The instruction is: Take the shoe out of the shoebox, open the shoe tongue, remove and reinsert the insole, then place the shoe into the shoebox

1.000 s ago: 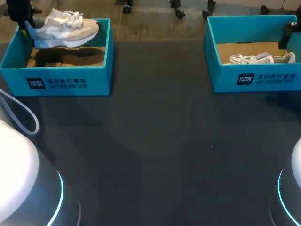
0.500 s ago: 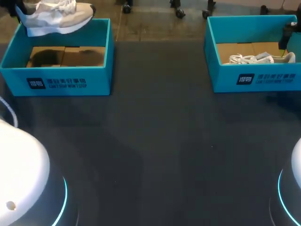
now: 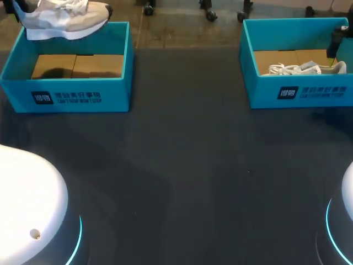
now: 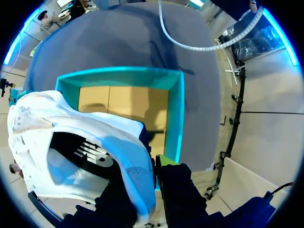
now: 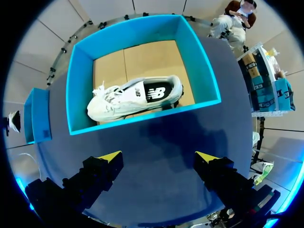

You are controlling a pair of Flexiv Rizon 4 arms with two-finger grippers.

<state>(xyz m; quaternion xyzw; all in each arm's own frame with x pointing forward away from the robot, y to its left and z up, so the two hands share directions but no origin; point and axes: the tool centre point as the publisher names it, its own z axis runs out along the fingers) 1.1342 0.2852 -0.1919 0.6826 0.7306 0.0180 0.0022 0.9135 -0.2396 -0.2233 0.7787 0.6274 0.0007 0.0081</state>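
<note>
Left gripper is clamped on the heel of the shoe, one finger on each side, and holds it in the air. Right gripper is spread wide with nothing between its yellow-tipped fingers, pointing down over the tabletop. Both wrists are pitched downward.

My left gripper pinches the white shoe by its heel. The shoe hangs level, sole down, toe to my right, over the far edge of the left box. That teal box is open, showing a brown cardboard floor. In the right box, also teal and open, a second shoe sits sole down, laces loose.
</note>
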